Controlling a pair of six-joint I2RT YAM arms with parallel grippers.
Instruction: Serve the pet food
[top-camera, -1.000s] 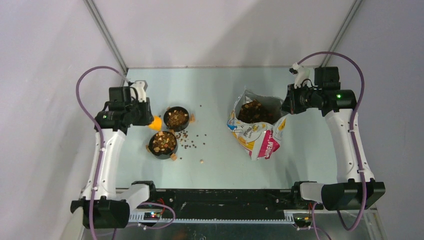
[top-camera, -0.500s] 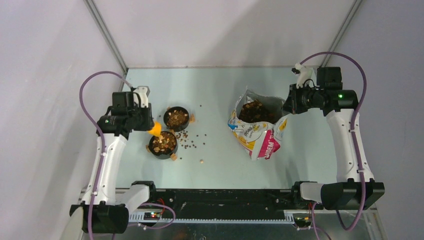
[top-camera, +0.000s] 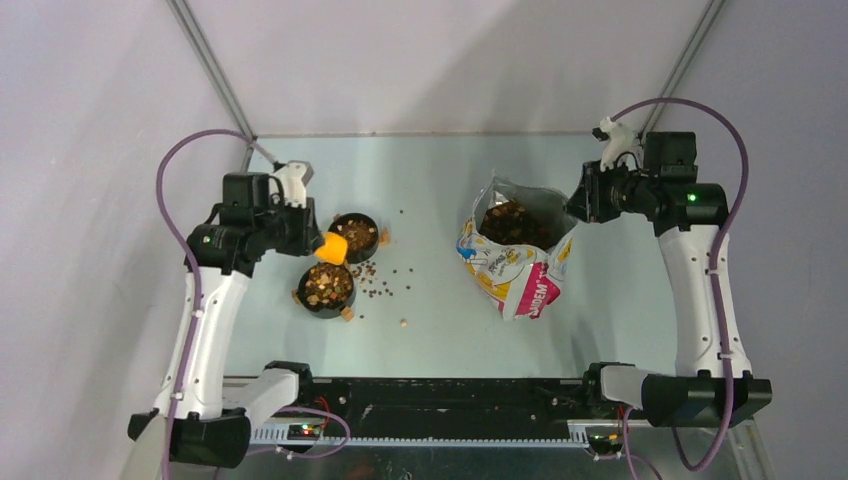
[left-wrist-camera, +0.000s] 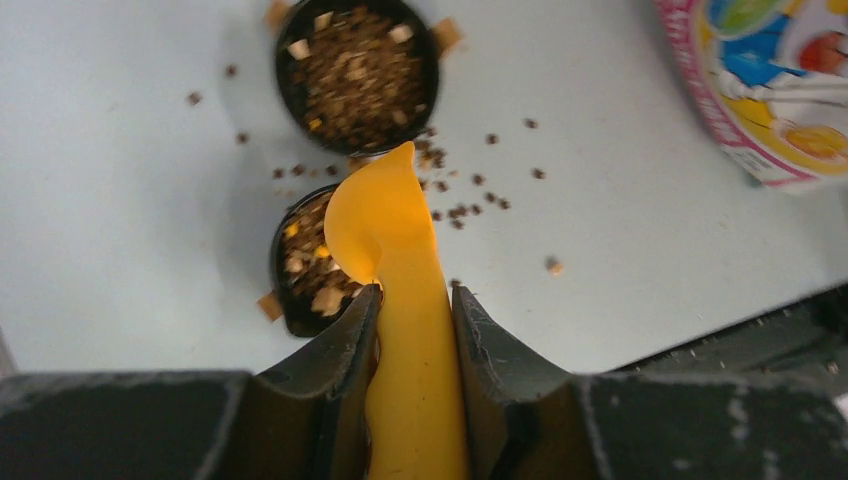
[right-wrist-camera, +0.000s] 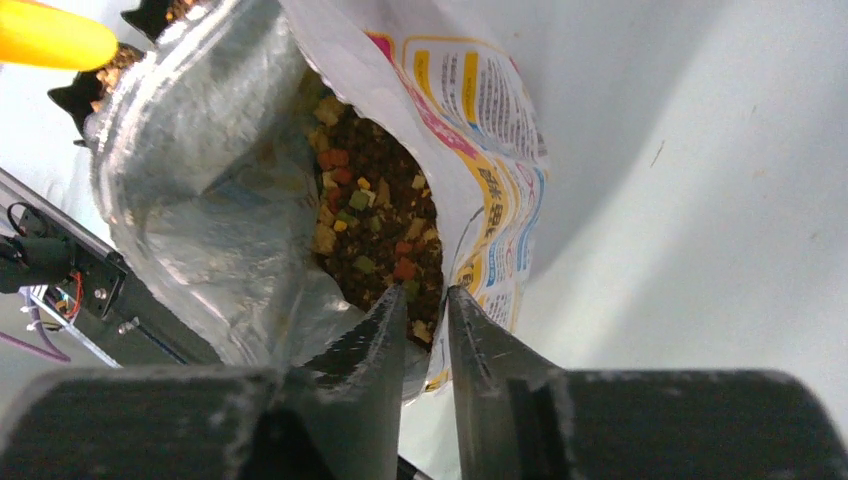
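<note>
On the pale table (top-camera: 440, 170) in front of me, the biggest thing is the printed bag (top-camera: 520, 275), which sits on my right with its mouth open upward and its silver lining showing. Most of the pet food (top-camera: 505, 222) lies heaped inside it, a dark mass with tan, red and green bits seen from my right wrist (right-wrist-camera: 375, 215).

My right gripper (right-wrist-camera: 428, 300) hangs at the bag's right rim, on the side away from the bowls. Its jaws stand slightly apart, with a narrow gap between the tips. The rim runs right at that gap, but I cannot tell whether either finger touches it.

On my left stand two black bowls, close together. The far bowl (top-camera: 366, 257) and the near bowl (top-camera: 326, 311) are both filled with kibble.

My left gripper (left-wrist-camera: 415, 295) is clamped on the handle of the orange scoop (left-wrist-camera: 385, 215), one finger pressed on each side. The scoop's head points to my right. From the wrist it overlaps the near bowl's right rim, and its tip reaches the near edge of the far bowl. From above it sits between the two bowls, on their left.

Loose pellets (top-camera: 385, 280) are strewn on the table just right of the bowls, thinning out toward the bag.
</note>
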